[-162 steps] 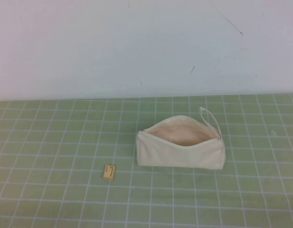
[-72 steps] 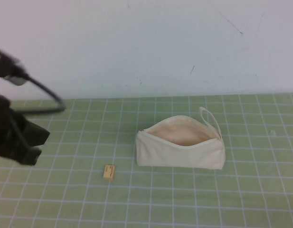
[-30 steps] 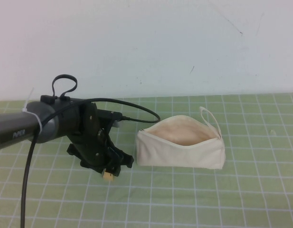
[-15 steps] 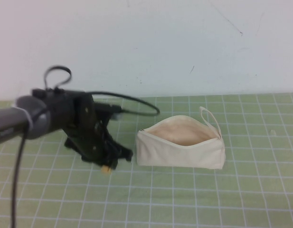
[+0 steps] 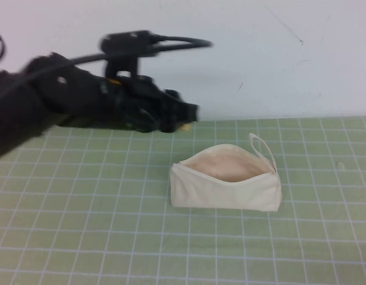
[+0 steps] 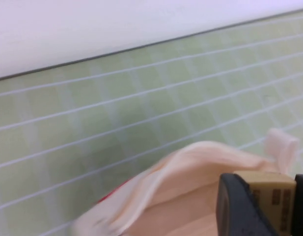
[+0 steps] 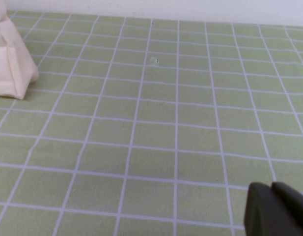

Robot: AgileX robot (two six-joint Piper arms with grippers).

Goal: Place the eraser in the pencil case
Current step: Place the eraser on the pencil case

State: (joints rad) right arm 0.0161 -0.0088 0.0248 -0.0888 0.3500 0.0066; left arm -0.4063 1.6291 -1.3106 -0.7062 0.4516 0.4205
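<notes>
Left arm (image 5: 64, 101) reaches in from the left edge, raised above the mat, w/ the left gripper (image 5: 184, 117) at its tip, up left of and farther back than the pencil case (image 5: 225, 185). Its fingers (image 6: 232, 204) are clamped on the eraser (image 5: 185, 126); in the left wrist view the eraser (image 6: 272, 199) sits betw. the dark pads, print on its face, w/ the case's open mouth and beige lining (image 6: 190, 196) right under it. So the eraser is off the mat, held in the air, not inside the case. Case lies on the green grid mat (image 5: 82, 237) about centre, zip open, mouth up, loop strap (image 5: 263, 149) at its far right end. Right gripper (image 7: 276, 211): only a dark bit shows in the right wrist view, low over bare mat right of the case (image 7: 11, 64); its fingers are shut, holding nothing.
</notes>
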